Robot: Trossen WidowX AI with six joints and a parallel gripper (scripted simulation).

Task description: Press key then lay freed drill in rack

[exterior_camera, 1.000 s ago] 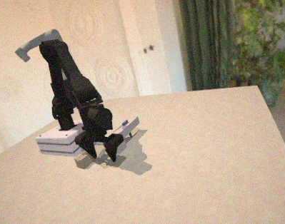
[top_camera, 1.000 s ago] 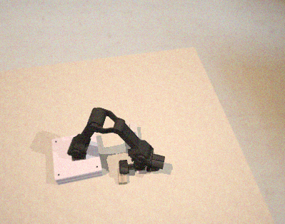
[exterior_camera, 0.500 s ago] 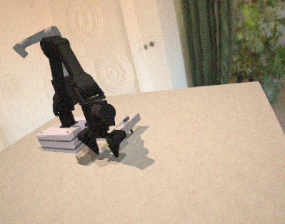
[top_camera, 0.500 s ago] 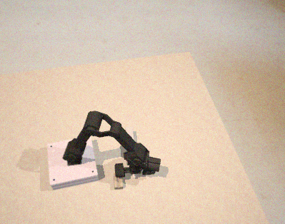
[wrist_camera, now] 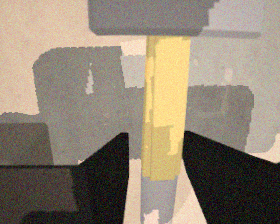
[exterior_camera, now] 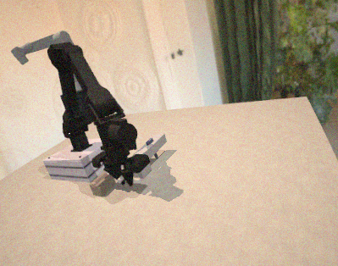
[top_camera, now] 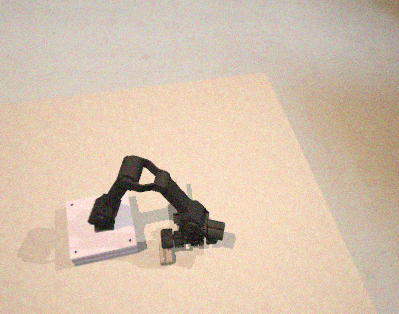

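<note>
In the wrist view a long yellow bar (wrist_camera: 171,75) with a grey lower end (wrist_camera: 160,195), which looks like the drill, runs down between the fingers. Its top meets a wide grey block (wrist_camera: 146,17). My gripper (wrist_camera: 154,140) (exterior_camera: 126,180) is partly open around the yellow part; a gap shows on the bar's left side, while the right finger is very close to it. The fingers are low over the table. In the exterior view a pale raised block (exterior_camera: 159,143) with a small blue piece (exterior_camera: 149,141) stands behind the gripper. I cannot tell the key and rack apart surely.
A brownish block (top_camera: 166,256) (exterior_camera: 102,186) (wrist_camera: 21,145) stands close beside the gripper. The arm's white base plate (top_camera: 85,242) (exterior_camera: 72,170) is to the left in the top and exterior views. The arm hides much of the fixture in the top view.
</note>
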